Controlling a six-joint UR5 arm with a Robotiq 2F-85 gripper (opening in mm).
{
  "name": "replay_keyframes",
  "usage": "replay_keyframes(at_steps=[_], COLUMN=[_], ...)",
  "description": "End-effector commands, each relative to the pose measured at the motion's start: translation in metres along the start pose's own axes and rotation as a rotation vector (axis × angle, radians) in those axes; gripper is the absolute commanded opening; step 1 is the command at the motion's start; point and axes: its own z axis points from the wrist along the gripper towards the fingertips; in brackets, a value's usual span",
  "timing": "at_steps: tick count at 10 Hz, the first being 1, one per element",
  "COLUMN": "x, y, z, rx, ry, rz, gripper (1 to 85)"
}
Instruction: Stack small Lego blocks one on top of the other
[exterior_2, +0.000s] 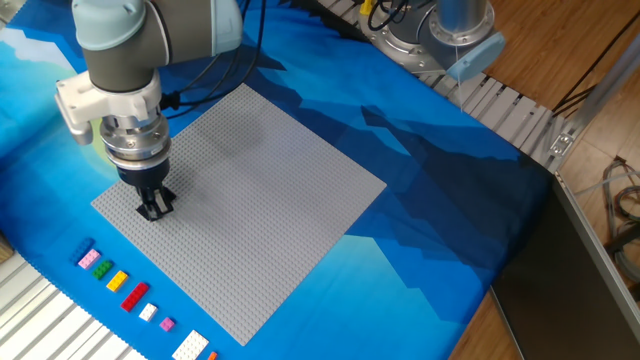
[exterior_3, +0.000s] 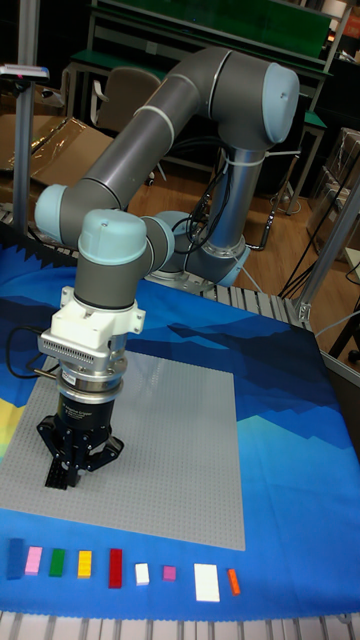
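Tool down on grey baseplate, bricks lined up off it.
Tool (exterior_2: 154, 207) pointed straight down at the baseplate (exterior_2: 260, 190) near its left corner, something black under the fingers; shut or not, unclear. Pink (exterior_2: 87, 257), green (exterior_2: 101, 269), yellow (exterior_2: 117, 281), red (exterior_2: 134, 295) and white (exterior_2: 148, 312) bricks sat in a row on the blue surface (exterior_2: 420, 200).
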Motion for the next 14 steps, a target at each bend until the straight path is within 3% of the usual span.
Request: replay_keyframes(at_steps=[1,14], x=[-0.0005,0.0002], y=[0.0004,0.0028], z=[-0.0017,-0.0051], rx=[-0.008,-0.011], ry=[0.002,0.010], rz=[0.013,0.018], gripper=[1.0,1.0])
